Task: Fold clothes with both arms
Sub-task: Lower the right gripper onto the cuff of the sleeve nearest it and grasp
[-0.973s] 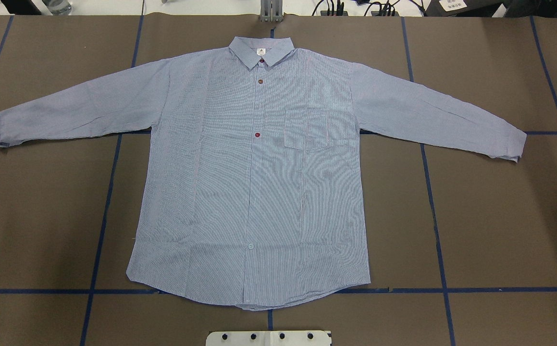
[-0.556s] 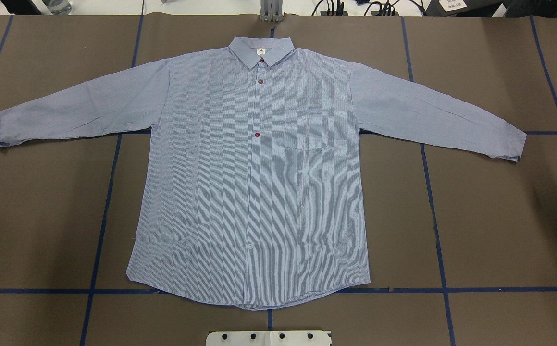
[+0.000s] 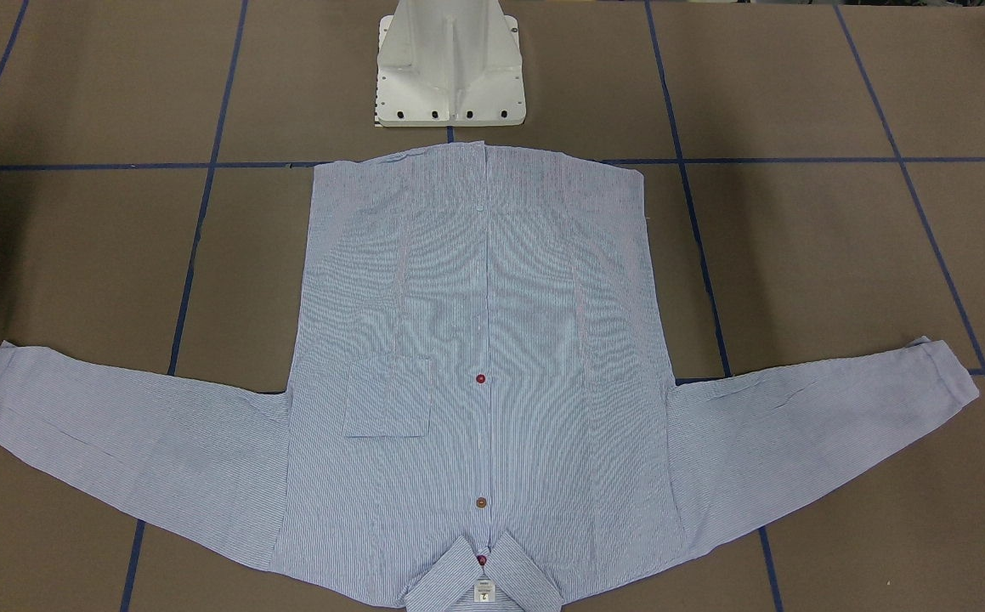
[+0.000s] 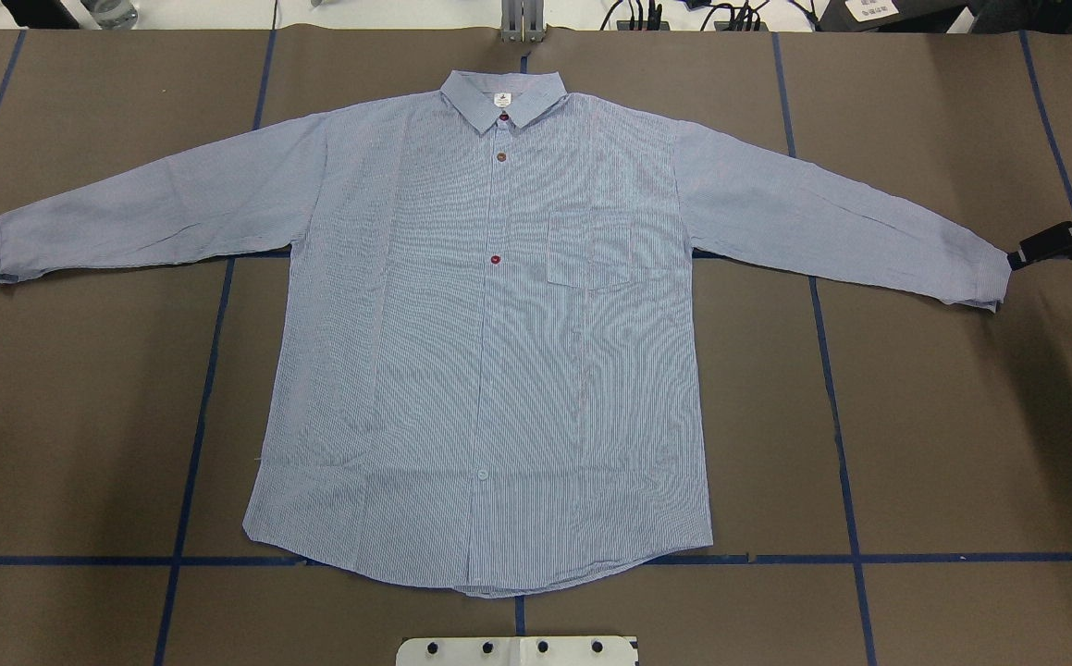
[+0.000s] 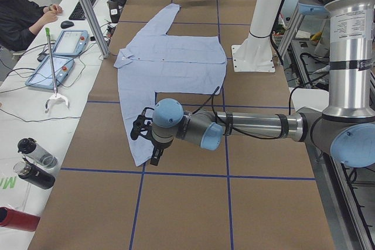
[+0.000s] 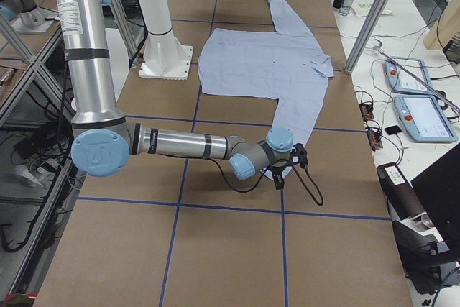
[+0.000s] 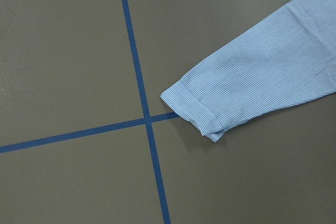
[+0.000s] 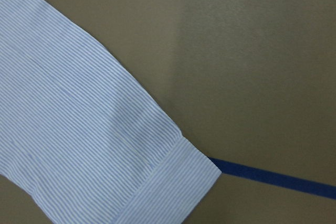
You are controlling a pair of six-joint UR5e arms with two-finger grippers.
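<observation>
The brown desk, gridded with blue tape, carries the shirt flat at its middle, sleeves toward both ends. A white bench runs alongside. The right hand is beside one cuff, the left hand near the other. The two hands are far apart.

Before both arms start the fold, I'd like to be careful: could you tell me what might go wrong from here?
1. The right gripper is at the outer edge of the right sleeve cuff, which lies flat on the brown table cover. A shallow pinch could slip off or catch the cover.
2. The left sleeve cuff has a small turned-under corner, so the left gripper may grab uneven layers and skew the fold.
</observation>
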